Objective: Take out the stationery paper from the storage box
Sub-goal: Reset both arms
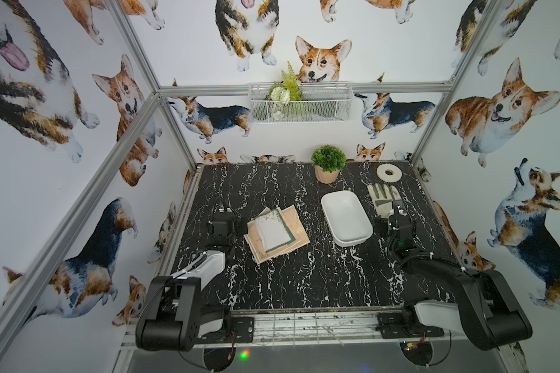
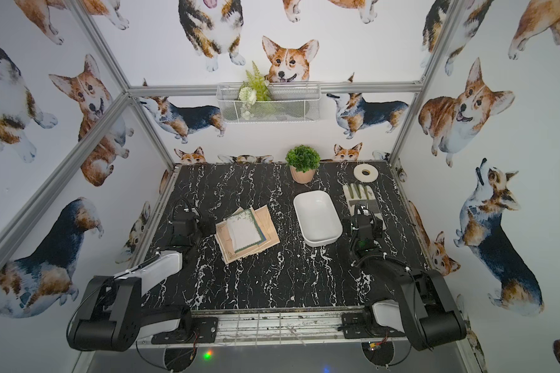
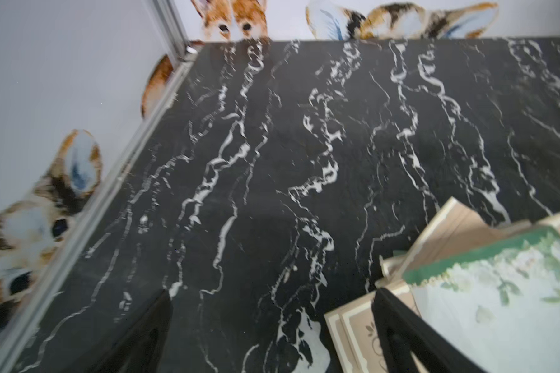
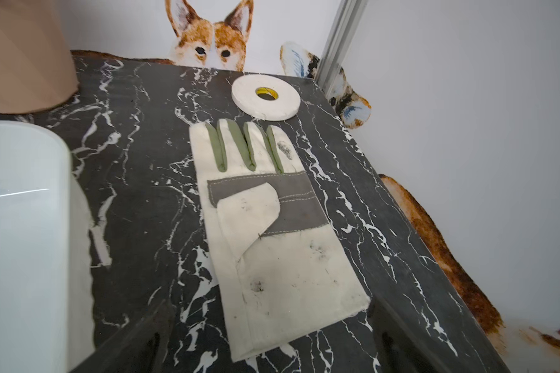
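Observation:
The stationery paper (image 1: 277, 231) (image 2: 246, 234) lies as a loose stack on the black marble table, tan sheets below and a white, green-bordered sheet on top. It is outside the storage box (image 1: 346, 222) (image 2: 317, 218), a white tray to its right with nothing in it. My left gripper (image 1: 225, 219) (image 3: 274, 292) is open at the stack's left edge. One of its fingers (image 3: 398, 329) overlaps the corner of the tan paper (image 3: 353, 326), and nothing is between the jaws. My right gripper (image 1: 398, 213) (image 4: 272, 303) is open just right of the box (image 4: 23, 226).
A grey-and-white work glove (image 1: 383, 197) (image 4: 272, 219) lies flat under my right gripper. A white tape roll (image 1: 389, 173) (image 4: 265, 97) sits behind it. A potted plant (image 1: 328, 164) stands at the back, below a wire basket (image 1: 299, 103) on the wall.

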Robot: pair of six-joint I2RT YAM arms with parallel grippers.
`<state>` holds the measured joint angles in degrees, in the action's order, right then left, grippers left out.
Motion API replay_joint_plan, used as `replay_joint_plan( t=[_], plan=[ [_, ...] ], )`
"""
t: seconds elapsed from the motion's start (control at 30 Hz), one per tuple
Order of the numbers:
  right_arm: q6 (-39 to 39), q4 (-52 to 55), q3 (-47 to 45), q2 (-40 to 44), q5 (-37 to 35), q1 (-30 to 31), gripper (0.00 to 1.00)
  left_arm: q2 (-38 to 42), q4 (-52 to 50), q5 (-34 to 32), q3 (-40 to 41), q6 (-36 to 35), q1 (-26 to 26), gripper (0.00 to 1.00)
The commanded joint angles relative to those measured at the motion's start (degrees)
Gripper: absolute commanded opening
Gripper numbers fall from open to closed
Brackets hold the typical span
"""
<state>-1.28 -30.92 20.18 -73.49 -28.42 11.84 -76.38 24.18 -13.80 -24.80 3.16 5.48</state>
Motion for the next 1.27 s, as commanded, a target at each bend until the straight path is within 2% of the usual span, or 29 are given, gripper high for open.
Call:
replay_joint_plan(
  t=[0.0, 0.07, 0.13, 0.2, 0.23, 0.3, 0.37, 0.47, 0.53, 0.63, 0.73, 0.83, 1.23],
  plan=[
    [-0.9, -20.8, -4.9, -4.8, 2.4, -3.0, 1.0, -4.2, 14.1, 2.8, 0.0, -1.7, -1.0, 1.0],
    [0.1, -30.6, -8.7, -7.2, 2.7, -3.0, 1.0, -6.9, 17.1, 3.8, -0.4, -2.7, -1.3, 1.0],
    [-0.4, -27.8, -8.6, -5.7, 4.0, -3.0, 1.0, -10.2, 18.4, 5.4, -1.3, -2.8, -1.8, 1.0],
    [-0.4, -25.2, -7.8, -5.3, 9.1, -4.1, 1.0, -11.5, 19.2, 6.4, -1.2, -3.0, -1.8, 1.0],
    [-0.4, -26.3, -7.7, -7.5, 11.8, -4.9, 1.0, -11.4, 20.9, 6.5, -0.2, -2.7, -2.1, 1.0],
    [1.4, -33.7, -7.5, -13.0, 11.8, -4.8, 1.0, -12.4, 25.6, 6.8, 1.8, -2.6, -2.2, 1.0],
    [-0.7, -21.7, -5.2, -8.2, 12.0, -5.0, 1.0, -13.4, 28.1, 7.6, 2.6, -3.2, -2.2, 1.0],
    [-0.8, -26.2, -4.8, -11.5, 11.6, -6.2, 1.0, -13.2, 27.4, 7.4, 2.5, -3.3, -2.1, 1.0],
    [-1.8, -20.1, -3.7, -9.1, 11.9, -6.2, 1.0, -13.5, 28.4, 7.2, 2.6, -3.5, -2.1, 1.0],
    [-1.1, -24.9, -4.6, -10.9, 11.6, -6.3, 1.0, -13.4, 28.3, 7.4, 2.7, -3.5, -2.0, 1.0],
    [-1.9, -19.8, -3.5, -9.1, 11.8, -6.3, 1.0, -13.3, 28.0, 7.3, 2.6, -3.5, -2.0, 1.0],
    [-1.4, -22.9, -4.1, -10.3, 11.6, -6.4, 1.0, -13.4, 27.9, 7.2, 2.6, -3.5, -2.0, 1.0],
    [-1.6, -21.7, -3.8, -9.9, 11.6, -6.4, 1.0, -13.3, 27.8, 7.2, 2.5, -3.8, -1.7, 1.0]
  ],
)
